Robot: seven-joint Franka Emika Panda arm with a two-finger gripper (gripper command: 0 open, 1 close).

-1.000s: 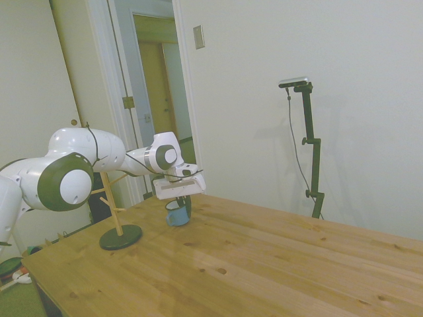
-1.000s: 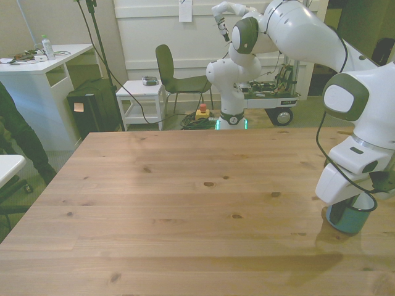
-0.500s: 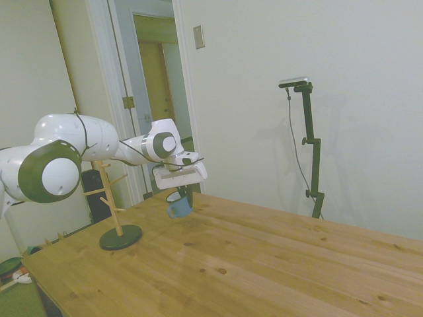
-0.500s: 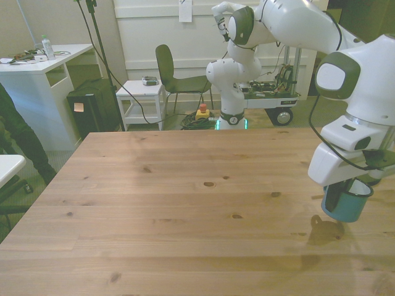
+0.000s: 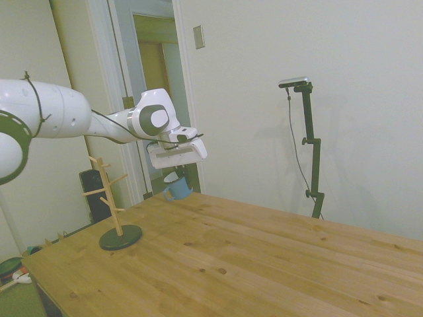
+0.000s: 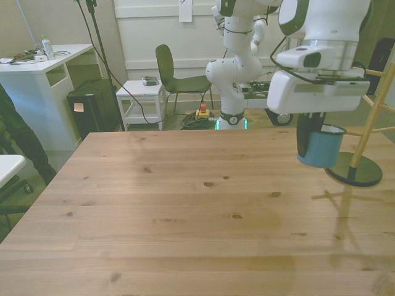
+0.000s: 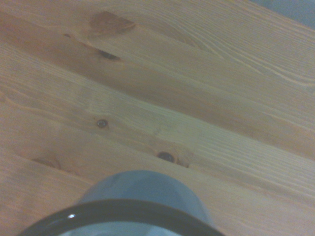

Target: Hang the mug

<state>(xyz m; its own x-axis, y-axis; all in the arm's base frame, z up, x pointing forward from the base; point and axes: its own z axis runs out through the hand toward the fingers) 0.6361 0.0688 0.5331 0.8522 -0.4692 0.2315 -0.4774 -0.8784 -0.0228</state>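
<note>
The light-blue mug (image 5: 176,189) hangs well above the wooden table (image 5: 264,257), pinched at its rim by my gripper (image 5: 179,178), which is shut on it. From the front, the mug (image 6: 320,148) dangles below the gripper (image 6: 315,132) with its dark rim uppermost. The wooden mug tree (image 5: 110,195) stands on a dark round base near the table's corner, lower than the mug and to the left of it in the side view. Its base (image 6: 355,170) sits just toward the front view's right of the mug. In the wrist view the mug's rim and blue wall (image 7: 142,196) fill the near edge over bare planks.
A person's dark sleeve (image 6: 15,139) shows at the front view's left edge, off the table. A chair (image 6: 176,77), a small white cart (image 6: 143,98) and a white desk (image 6: 43,68) stand on the floor beyond the table. A doorway (image 5: 155,86) lies behind the arm.
The gripper has lifted the mug off the table and carried it up and back, toward the robot's side of the table. The mug tree, hidden in the front view before, now shows.
</note>
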